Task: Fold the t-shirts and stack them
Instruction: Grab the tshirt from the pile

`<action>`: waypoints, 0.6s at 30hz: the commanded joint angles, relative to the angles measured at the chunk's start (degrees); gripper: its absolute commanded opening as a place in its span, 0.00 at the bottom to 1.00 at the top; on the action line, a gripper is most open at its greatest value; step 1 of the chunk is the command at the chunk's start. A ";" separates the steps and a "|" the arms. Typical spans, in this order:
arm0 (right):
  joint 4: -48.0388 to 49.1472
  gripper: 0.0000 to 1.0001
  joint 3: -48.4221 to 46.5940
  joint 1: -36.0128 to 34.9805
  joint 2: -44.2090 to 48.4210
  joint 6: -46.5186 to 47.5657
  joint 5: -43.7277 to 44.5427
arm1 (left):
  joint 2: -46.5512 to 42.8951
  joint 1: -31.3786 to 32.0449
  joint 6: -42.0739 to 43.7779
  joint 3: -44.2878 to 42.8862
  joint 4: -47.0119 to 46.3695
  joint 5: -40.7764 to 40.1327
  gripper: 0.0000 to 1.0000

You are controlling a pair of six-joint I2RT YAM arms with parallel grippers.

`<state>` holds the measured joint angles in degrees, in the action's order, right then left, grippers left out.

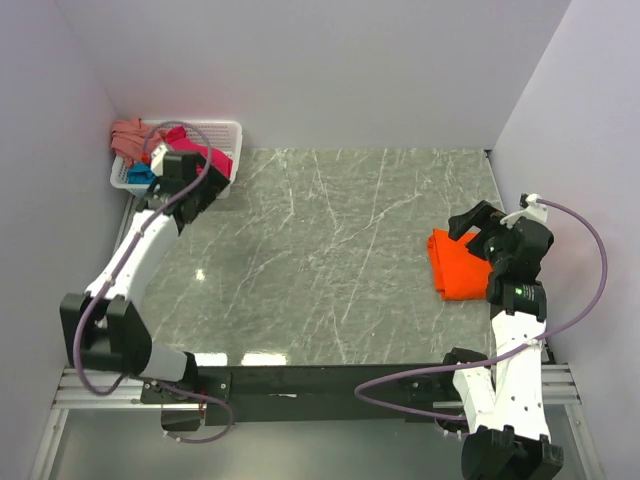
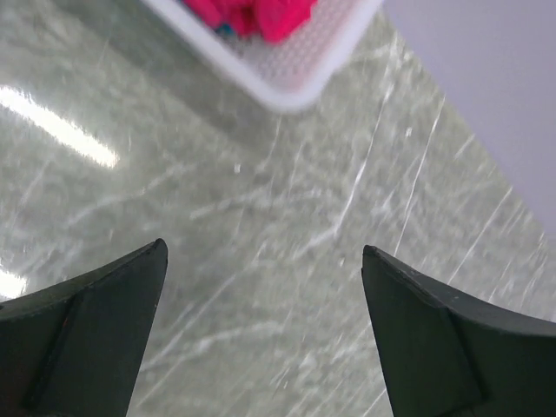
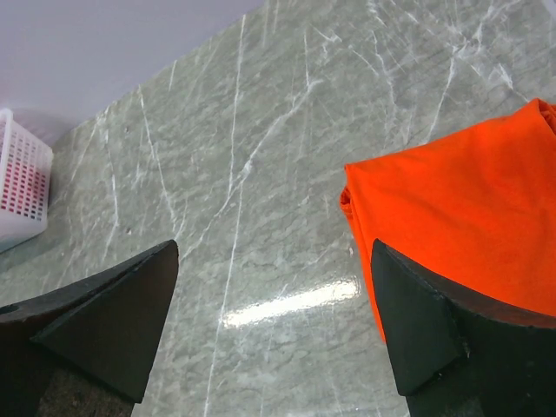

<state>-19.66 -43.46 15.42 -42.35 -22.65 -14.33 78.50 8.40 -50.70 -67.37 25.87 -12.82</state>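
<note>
Orange t-shirt (image 1: 458,265): bright, plain, folded to a rough rectangle w/ a rounded fold on its left edge. It lies flat on the right side of the table (image 1: 330,300), well apart from the rest. Magenta-red t-shirt (image 1: 215,160): crumpled, heaped in the basket (image 1: 222,126) at the far-left corner. Teal t-shirt (image 1: 138,176): only a small patch shows at the basket's near-left end. Salmon-pink t-shirt (image 1: 128,135): bunched, hanging over the basket's far-left rim toward the wall.

Count: 4 shirts, 1 per colour. 1 is folded on the table, 3 are unfolded in or on the basket. 1 basket, white plastic mesh. 2 arms, black and white w/ purple cables.

Left gripper (image 2: 263,252): fingers wide apart, nothing btwn them, only bare table showing in the gap. It hangs over the table just beside the basket's near-right side. Right gripper (image 3: 274,248): fingers also spread wide, nothing held. It is over the far-left edge of the orange shirt; the wrist view has its right finger in front of the cloth, but isn't touching it.

Surface: grey-green marble-look top w/ white veins, glossy, streaks of light glare near the front. Room: plain pale lilac-white walls (image 1: 320,70) on the left, far and right sides. Black bar and metal rails along the near edge, where the arm bases sit.
</note>
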 commanded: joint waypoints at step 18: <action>0.32 0.97 -0.66 0.31 -0.72 1.12 -2.02 | 50.69 -12.80 12.20 -59.54 13.60 -1.86 0.99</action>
<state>-19.14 -42.39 15.42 -43.20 -22.44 -16.97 128.25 -4.80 -41.32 -122.21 34.52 -13.21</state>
